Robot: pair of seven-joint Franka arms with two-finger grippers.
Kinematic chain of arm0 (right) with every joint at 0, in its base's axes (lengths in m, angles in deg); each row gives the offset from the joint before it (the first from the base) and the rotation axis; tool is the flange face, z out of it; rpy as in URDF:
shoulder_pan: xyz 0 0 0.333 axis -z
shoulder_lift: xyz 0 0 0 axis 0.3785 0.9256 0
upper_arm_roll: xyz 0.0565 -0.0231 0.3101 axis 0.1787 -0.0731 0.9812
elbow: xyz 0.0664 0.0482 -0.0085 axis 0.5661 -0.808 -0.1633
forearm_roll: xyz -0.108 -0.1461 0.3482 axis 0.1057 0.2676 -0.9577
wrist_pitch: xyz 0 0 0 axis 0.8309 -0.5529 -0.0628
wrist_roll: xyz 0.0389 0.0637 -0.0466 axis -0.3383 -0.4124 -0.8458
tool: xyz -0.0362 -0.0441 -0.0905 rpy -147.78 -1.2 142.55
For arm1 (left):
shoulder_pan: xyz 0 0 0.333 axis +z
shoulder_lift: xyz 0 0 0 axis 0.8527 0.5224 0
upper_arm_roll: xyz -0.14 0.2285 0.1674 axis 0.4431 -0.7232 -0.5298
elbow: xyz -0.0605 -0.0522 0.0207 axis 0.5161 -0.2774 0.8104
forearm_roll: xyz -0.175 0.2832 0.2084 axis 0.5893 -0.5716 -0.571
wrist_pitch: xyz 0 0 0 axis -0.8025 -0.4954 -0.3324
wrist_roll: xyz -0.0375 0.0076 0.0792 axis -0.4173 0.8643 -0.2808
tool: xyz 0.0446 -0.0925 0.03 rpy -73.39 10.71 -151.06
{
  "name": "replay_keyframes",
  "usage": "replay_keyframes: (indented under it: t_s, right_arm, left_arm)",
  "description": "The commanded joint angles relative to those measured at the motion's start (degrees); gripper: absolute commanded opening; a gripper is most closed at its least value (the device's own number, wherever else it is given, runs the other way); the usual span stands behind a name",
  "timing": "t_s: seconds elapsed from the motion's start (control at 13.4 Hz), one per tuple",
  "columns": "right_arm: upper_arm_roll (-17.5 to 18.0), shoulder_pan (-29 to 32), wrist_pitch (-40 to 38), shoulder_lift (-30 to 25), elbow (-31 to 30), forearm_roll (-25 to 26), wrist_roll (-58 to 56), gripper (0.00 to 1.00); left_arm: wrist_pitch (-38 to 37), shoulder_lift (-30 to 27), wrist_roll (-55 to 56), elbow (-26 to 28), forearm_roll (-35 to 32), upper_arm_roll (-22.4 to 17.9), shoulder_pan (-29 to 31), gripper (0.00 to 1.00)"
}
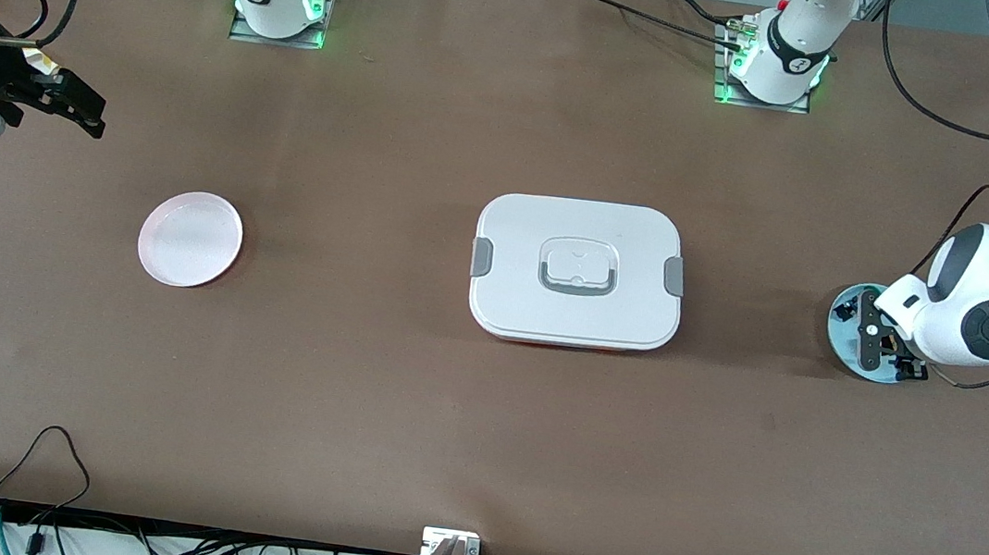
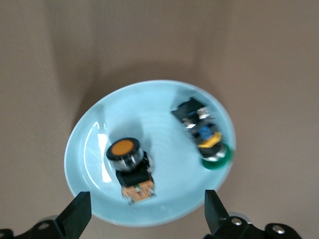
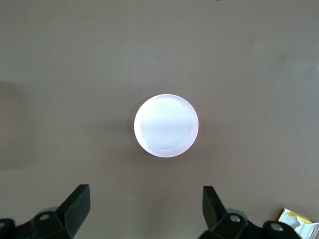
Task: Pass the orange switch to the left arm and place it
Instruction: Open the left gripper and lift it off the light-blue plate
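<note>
The orange switch lies in the light-blue plate, black-bodied with its orange face up and its copper end toward my left gripper. That gripper hangs open just over the plate's rim, a finger on either side of the switch and touching nothing. In the front view the left gripper covers much of the light-blue plate at the left arm's end of the table. The white box stands at the table's middle. My right gripper waits open and empty in the air at the right arm's end.
A second small switch with blue, yellow and green parts lies in the same light-blue plate beside the orange one. A pink plate sits between the box and the right arm's end; the right wrist view shows the pink plate empty.
</note>
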Motion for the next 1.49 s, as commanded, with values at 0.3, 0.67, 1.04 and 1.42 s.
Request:
replay_keyframes:
  t_s: [0.3, 0.67, 1.04, 1.42]
  right_arm:
    - [0.25, 0.01, -1.75, -0.16, 0.79, -1.05, -1.49, 1.00]
    - [0.52, -0.26, -5.18, -0.25, 1.67, -1.13, -4.73, 1.00]
    - [0.34, -0.26, -5.27, -0.07, 1.67, -2.10, -4.04, 1.00]
    - [0.61, -1.13, -6.32, -0.25, 1.84, -1.93, -4.31, 1.00]
  left_arm:
    - [-27.42, -2.31, 19.49, -14.25, 10.42, 9.60, -2.05, 1.00]
    - [-39.57, -2.39, 46.11, -25.06, 17.47, 14.07, -2.92, 1.00]
    - [-33.87, -11.61, 63.95, -25.69, 32.98, -9.02, -21.58, 1.00]
    - [-19.93, -22.84, 69.71, -14.39, 41.38, -28.53, -35.25, 1.00]
